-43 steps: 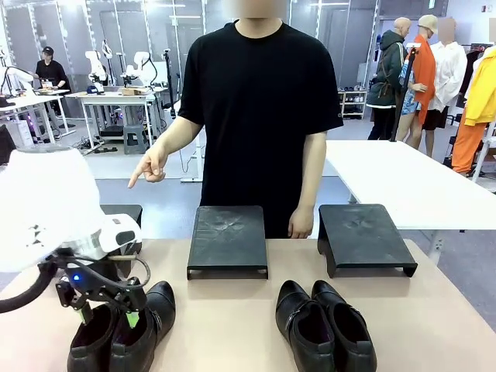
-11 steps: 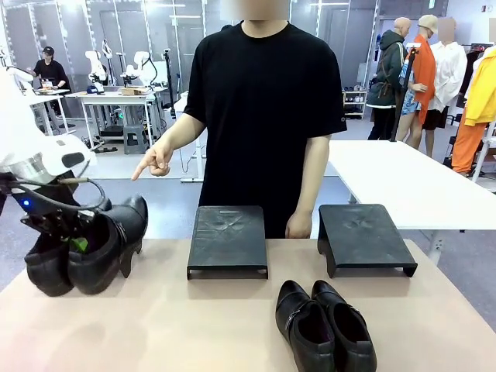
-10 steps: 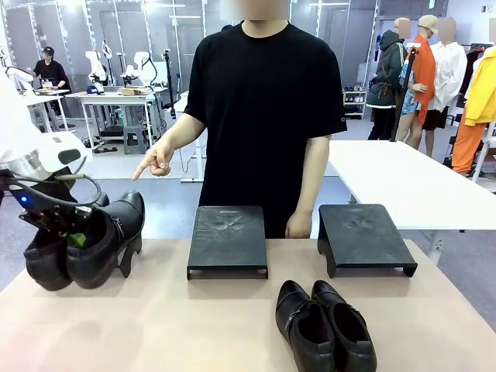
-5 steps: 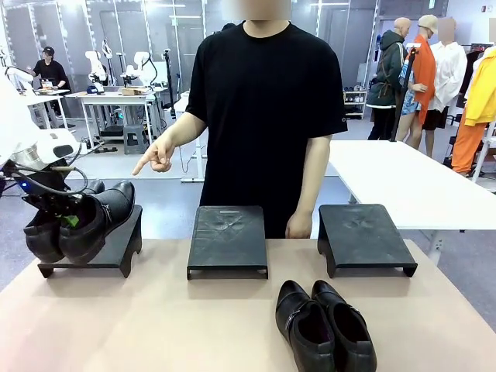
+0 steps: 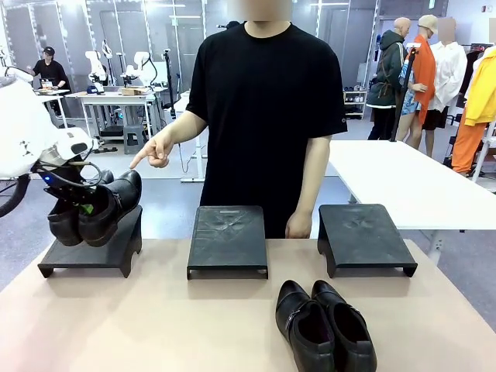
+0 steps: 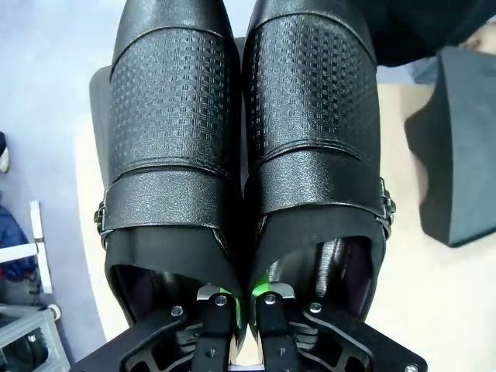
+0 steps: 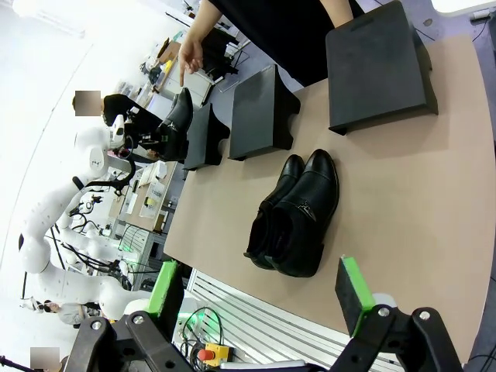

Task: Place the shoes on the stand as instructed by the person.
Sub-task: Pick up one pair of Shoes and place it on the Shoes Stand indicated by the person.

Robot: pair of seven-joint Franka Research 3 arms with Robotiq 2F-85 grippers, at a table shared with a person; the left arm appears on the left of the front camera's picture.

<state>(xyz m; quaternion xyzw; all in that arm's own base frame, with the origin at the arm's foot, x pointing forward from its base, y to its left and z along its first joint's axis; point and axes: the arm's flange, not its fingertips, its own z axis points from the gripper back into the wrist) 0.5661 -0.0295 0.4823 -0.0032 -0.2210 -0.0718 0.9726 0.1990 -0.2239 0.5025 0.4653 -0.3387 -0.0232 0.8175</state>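
Note:
My left gripper (image 5: 84,208) is shut on the inner walls of one pair of black shoes (image 5: 99,208), holding them tilted, toes raised, close over the left stand (image 5: 108,252). Whether they touch it I cannot tell. In the left wrist view my left gripper (image 6: 240,298) pinches the two shoes (image 6: 310,116) together. The other pair of shoes (image 5: 325,325) lies on the table near the front. The person (image 5: 263,101) points a hand (image 5: 153,155) toward the left stand. My right gripper (image 7: 260,288) hangs open above the table's near edge, short of that pair (image 7: 298,213).
A middle stand (image 5: 227,236) and a right stand (image 5: 363,236) sit bare along the far side of the tan table (image 5: 178,325). The person's other hand (image 5: 299,225) rests between them. A white table (image 5: 403,178) stands behind at right.
My left gripper has carried the held pair up and farther back over the left stand. The person's pointing hand and the other pair have stayed put.

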